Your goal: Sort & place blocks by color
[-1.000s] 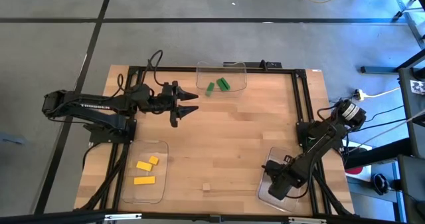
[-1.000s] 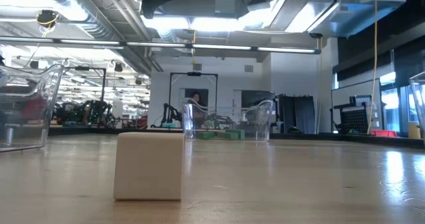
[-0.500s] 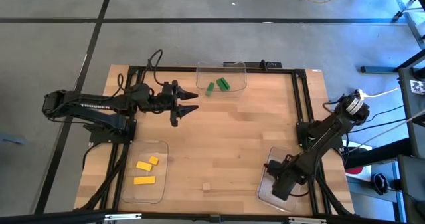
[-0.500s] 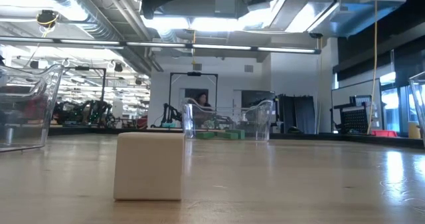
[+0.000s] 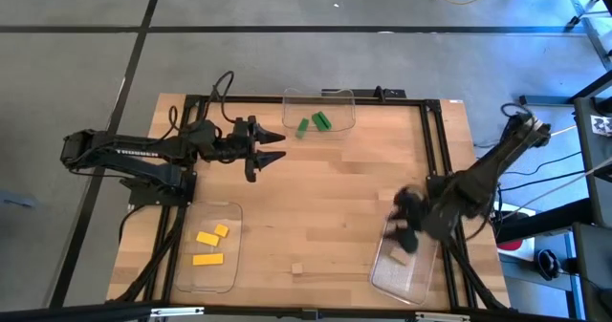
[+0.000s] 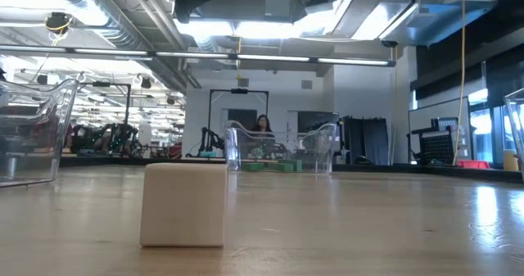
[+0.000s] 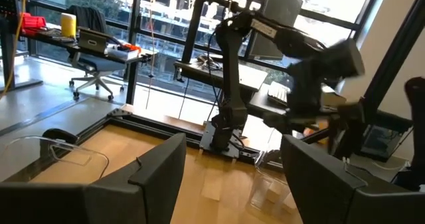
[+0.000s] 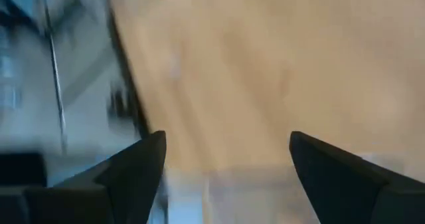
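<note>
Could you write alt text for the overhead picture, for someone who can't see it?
Seen from above, the right gripper hangs open over a clear tray holding a tan block, while the left gripper waits open near a tray with green blocks. A third tray holds three yellow blocks, and one tan block lies loose on the wooden table.

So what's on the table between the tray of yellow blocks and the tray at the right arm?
One tan block on bare wood, per the high view.

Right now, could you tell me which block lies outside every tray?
The tan block on the bare table near the front edge; the yellow, green and other tan blocks lie in trays.
</note>
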Robot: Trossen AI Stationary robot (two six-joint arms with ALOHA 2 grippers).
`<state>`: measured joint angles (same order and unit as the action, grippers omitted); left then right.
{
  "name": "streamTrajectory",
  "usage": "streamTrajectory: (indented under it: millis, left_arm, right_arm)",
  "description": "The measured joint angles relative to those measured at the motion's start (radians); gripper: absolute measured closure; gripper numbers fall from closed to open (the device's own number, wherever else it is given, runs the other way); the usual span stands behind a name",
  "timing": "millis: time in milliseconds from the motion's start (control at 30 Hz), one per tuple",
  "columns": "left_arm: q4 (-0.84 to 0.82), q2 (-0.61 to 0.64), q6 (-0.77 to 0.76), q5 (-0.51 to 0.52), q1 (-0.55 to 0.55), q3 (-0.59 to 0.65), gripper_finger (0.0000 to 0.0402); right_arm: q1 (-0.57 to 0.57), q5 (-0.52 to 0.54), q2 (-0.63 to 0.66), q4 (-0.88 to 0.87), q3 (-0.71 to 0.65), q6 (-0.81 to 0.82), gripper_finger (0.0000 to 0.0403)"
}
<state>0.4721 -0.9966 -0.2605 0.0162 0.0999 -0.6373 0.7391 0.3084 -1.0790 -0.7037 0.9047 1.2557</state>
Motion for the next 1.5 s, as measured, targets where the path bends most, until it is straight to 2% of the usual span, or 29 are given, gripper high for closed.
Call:
streamTrajectory:
  millis: [133, 233, 333, 467, 567, 700, 833, 1133, 1500]
  left_arm:
    - [0.024, 0.0, -0.025, -0.011, 0.0, 0.0, 0.0164]
    - [0.042, 0.0, -0.051, -0.03, 0.0, 0.0, 0.0164]
    - [0.041, 0.013, -0.077, -0.034, 0.0, 0.0, 0.0164]
    - [0.036, 0.038, -0.078, -0.034, 0.0, 0.0, 0.0164]
    - [0.037, 0.056, -0.079, -0.03, 0.0, 0.0, 0.0164]
    - [0.036, 0.076, -0.082, -0.029, 0.0, 0.0, 0.0164]
    - [0.032, 0.083, -0.106, -0.029, 0.0, 0.0, 0.0164]
    - [-0.017, 0.082, -0.152, -0.029, 0.0, 0.0, 0.0164]
    - [-0.017, 0.082, -0.15, -0.029, 0.0, 0.0, 0.0164]
  right_arm:
    - [-0.103, 0.238, 0.076, 0.04, 0.0, -0.133, 0.008]
    - [-0.193, 0.311, 0.094, 0.063, 0.0, -0.262, 0.008]
    - [-0.287, 0.274, 0.09, 0.089, -0.002, -0.38, 0.008]
    - [-0.383, 0.183, 0.088, 0.238, -0.062, -0.513, 0.008]
    - [-0.441, 0.125, 0.087, 0.417, -0.137, -0.571, 0.008]
    - [-0.494, 0.065, 0.086, 0.74, -0.245, -0.619, 0.008]
    - [-0.523, 0.044, 0.086, 0.99, -0.3, -0.698, 0.008]
    - [-0.536, 0.037, 0.087, 1.033, -0.301, -0.896, 0.008]
    - [-0.536, 0.037, 0.087, 1.027, -0.3, -0.902, 0.008]
